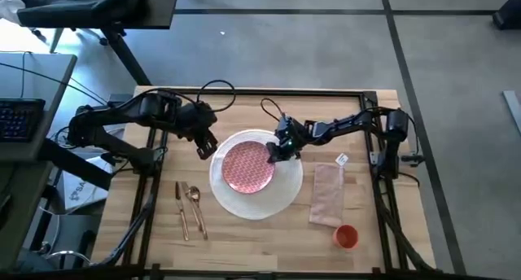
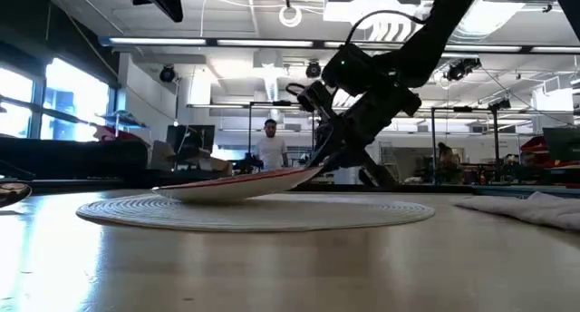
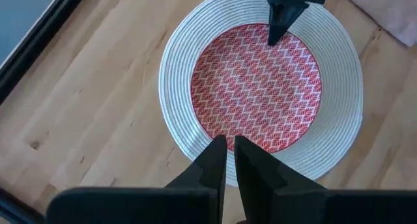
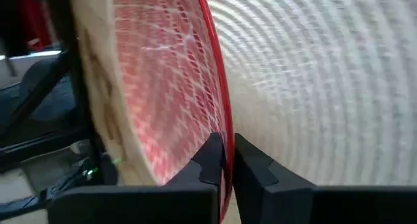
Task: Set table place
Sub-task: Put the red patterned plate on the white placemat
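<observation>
Pinching the pink patterned plate's (image 1: 247, 168) rim, the right gripper (image 1: 277, 152) is holding it on the white placemat (image 1: 283, 194); the left gripper (image 1: 204, 148), jaws pressed together, is hovering beside.

The table (image 1: 163, 239) was viewed from straight overhead and level from tabletop height, while both wrist views were aimed closely at the shared pink plate (image 3: 257, 87).

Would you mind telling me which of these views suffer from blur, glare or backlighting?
Low view: bright ceiling lights and windows backlight the scene, so the right hand reads as a silhouette; the near table is soft. Right wrist view: the pink plate and white placemat are blurred at close range. High and left wrist views: evenly lit, sharp.
</observation>
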